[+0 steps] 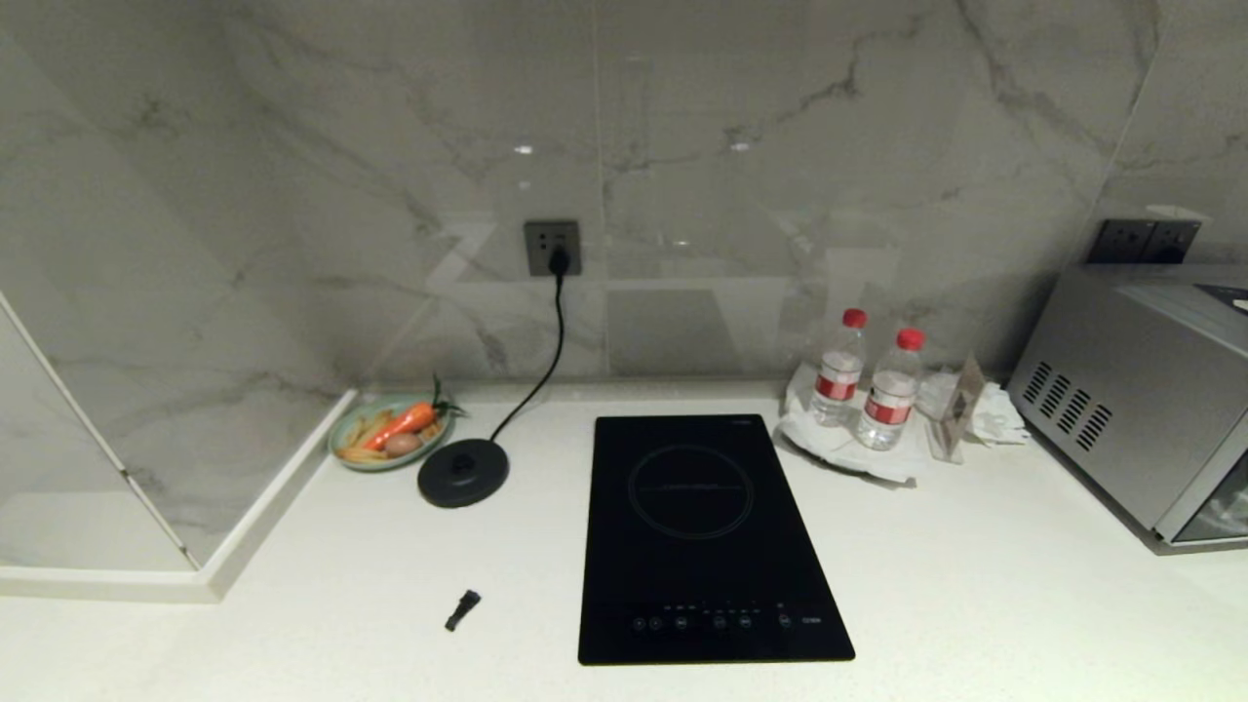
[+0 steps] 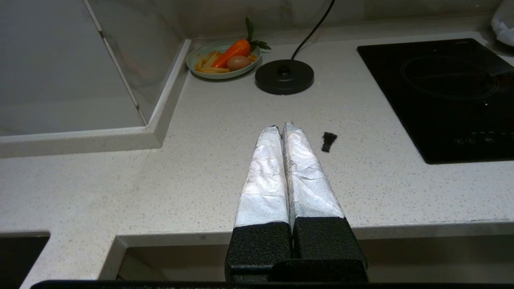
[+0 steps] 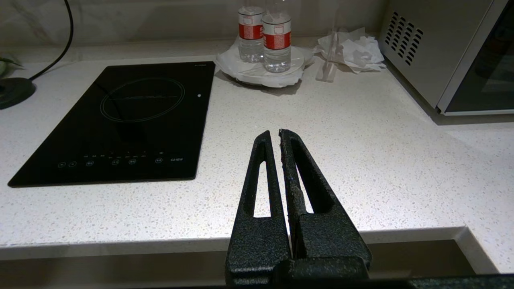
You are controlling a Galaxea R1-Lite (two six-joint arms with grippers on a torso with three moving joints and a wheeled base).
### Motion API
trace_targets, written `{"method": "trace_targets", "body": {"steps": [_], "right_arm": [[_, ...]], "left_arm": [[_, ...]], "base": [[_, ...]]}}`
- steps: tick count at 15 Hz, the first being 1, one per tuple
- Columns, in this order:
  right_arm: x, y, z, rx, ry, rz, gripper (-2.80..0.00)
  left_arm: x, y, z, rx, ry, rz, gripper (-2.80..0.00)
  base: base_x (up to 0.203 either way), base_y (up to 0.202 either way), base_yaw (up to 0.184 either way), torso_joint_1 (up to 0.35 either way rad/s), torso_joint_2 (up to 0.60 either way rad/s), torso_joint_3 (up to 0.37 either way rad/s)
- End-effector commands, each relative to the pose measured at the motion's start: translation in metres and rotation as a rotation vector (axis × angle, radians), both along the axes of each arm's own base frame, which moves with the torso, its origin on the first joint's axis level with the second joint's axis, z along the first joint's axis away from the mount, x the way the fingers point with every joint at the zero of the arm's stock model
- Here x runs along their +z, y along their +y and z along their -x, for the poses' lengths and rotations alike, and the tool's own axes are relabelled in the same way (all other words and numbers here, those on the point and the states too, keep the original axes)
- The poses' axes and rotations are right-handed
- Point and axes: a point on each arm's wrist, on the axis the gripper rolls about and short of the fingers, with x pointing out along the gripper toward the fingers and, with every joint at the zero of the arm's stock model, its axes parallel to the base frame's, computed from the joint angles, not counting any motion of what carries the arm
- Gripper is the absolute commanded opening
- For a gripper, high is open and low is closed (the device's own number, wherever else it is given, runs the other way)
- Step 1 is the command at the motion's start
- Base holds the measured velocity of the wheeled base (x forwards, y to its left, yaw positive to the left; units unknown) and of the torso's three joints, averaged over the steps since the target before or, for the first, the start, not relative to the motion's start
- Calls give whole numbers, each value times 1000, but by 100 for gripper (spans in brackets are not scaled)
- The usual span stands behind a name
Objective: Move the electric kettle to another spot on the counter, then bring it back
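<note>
A green plate [image 1: 343, 450] by the wall corner holds a carrot [image 1: 402, 422], an egg [image 1: 402, 445] and pale sticks. Beside it on the white speckled counter [image 1: 975, 585] sits the bare kettle base [image 1: 464, 472]; the electric kettle appears in no view. Two water bottles [image 1: 866, 380] stand on a white plate [image 3: 257, 77]. The left gripper [image 2: 280, 127] and right gripper [image 3: 274, 134], fingers pressed together and holding nothing, hang over the counter's front edge.

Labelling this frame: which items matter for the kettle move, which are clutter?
Job: kettle base, counter; left gripper and right gripper, both shut, empty. No kettle in view.

Clutter: hob, food plate, two water bottles, small black piece, silver appliance.
</note>
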Motion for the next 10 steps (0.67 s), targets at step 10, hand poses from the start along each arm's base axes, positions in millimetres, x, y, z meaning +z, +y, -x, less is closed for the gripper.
{"method": "trace_targets", "body": {"steps": [10], "right_arm": [[0, 0, 0, 0, 0, 1, -280]], "left_arm": [[0, 0, 0, 2, 2, 6, -280]], "base": [[0, 0, 0, 0, 0, 0]]}}
